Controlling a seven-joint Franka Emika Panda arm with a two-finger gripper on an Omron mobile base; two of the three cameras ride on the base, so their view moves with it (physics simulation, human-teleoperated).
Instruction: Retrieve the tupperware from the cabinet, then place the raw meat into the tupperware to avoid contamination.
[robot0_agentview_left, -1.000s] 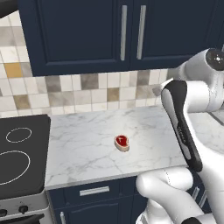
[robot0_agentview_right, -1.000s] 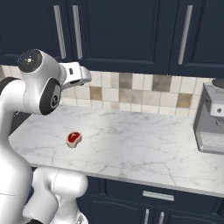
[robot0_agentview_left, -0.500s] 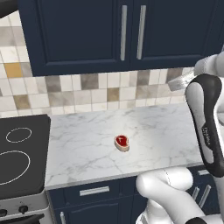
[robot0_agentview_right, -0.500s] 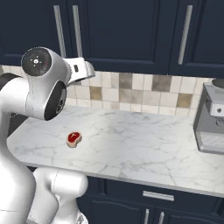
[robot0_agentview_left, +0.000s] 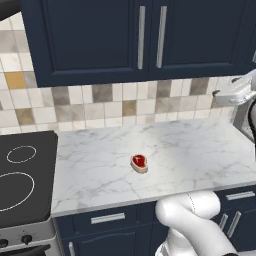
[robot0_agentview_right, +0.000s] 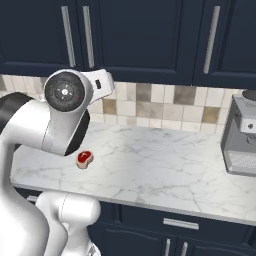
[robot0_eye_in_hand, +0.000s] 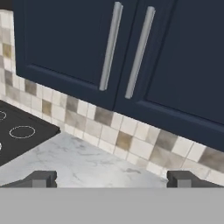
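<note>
Roundish red raw meat (robot0_agentview_left: 139, 162) on veined marble counter (robot0_agentview_left: 190, 145), flat navy cabinet (robot0_agentview_left: 100, 40) shut

The arm is raised high, elbow bent at upper left in the right base view. The gripper (robot0_eye_in_hand: 111, 178) is wide open and seemingly empty, tips at 7 and 5 o'clock.

One raw meat (robot0_agentview_left: 139, 162) slice is lying on the table (robot0_agentview_left: 190, 150). Two silver bar handles (robot0_agentview_left: 141, 37) are hanging on the cabinet (robot0_agentview_left: 90, 40). One grey appliance (robot0_agentview_right: 241, 137) is standing there.
</note>
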